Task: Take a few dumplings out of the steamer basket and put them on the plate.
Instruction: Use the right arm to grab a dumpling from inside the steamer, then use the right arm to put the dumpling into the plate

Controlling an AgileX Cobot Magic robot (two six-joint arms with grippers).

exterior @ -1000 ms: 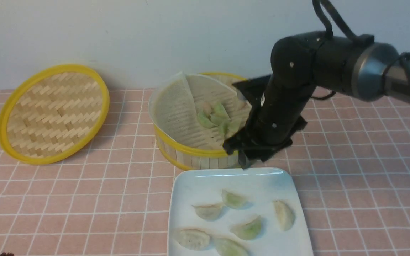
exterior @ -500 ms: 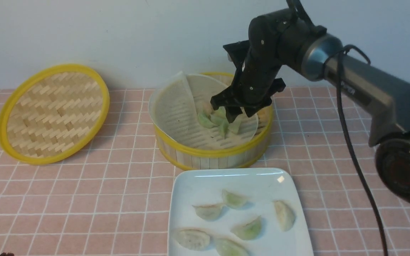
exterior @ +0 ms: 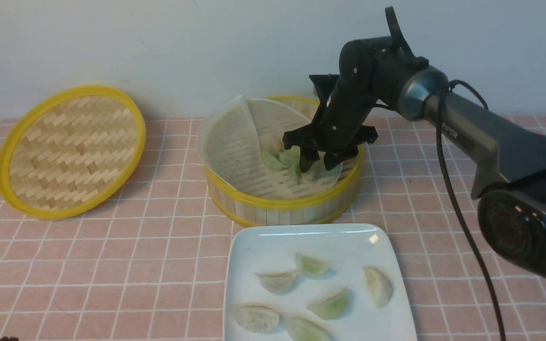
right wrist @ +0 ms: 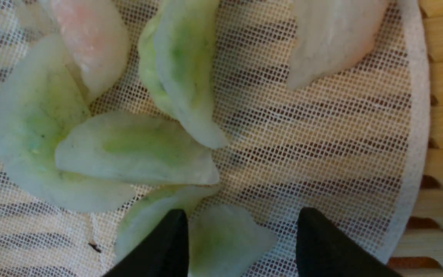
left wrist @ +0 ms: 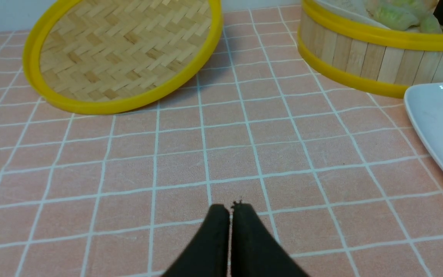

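The steamer basket [exterior: 273, 208] stands at the table's middle back, its white liner [exterior: 235, 147] curled up on the left. Several pale green and cream dumplings [exterior: 277, 158] lie in it. My right gripper [exterior: 319, 166] is open, reaching down into the basket; in the right wrist view [right wrist: 240, 221] its two fingers straddle a pale green dumpling [right wrist: 225, 242] lying on the liner. The white plate [exterior: 263, 246] in front of the basket holds several dumplings [exterior: 330, 305]. My left gripper [left wrist: 230, 207] is shut and empty, low over the tablecloth.
A flat woven lid with a yellow rim [exterior: 69, 149] leans at the back left, also in the left wrist view [left wrist: 121, 54]. The basket wall [left wrist: 363, 57] and a plate corner [left wrist: 437, 119] show in the left wrist view. A pink checked cloth covers the table.
My right arm swung from the basket's front rim near the plate back over the basket, then lowered its open gripper down among the dumplings. The left gripper has not moved.
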